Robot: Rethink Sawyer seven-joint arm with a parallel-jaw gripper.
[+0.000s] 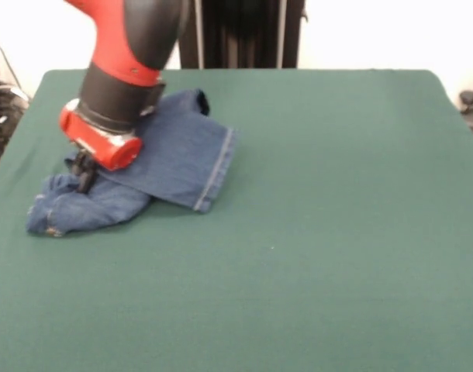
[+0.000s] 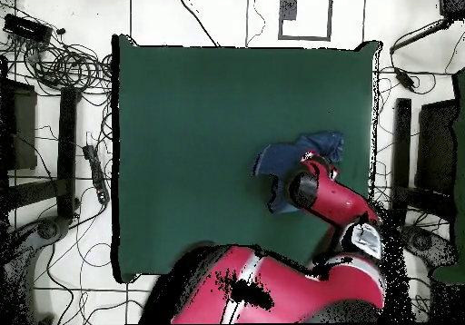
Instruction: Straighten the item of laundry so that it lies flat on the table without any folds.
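The item of laundry (image 1: 182, 151), blue denim jeans, lies crumpled near the left side of the green table (image 1: 314, 232). One hemmed leg is folded over toward the middle, and a bunched lump sits at the front left. My gripper (image 1: 85, 180) reaches down from the red wrist into the folds of that lump, its dark fingers close together and pinching the cloth. In the overhead view the jeans (image 2: 277, 162) lie near the table's (image 2: 200, 140) right edge. There my wrist covers the gripper and part of the cloth.
A black stand (image 1: 244, 35) rises behind the table's far edge. In the overhead view, cables (image 2: 64, 67) and equipment lie on the floor around the table. The arm's red body (image 2: 272, 294) overhangs the table's bottom right corner.
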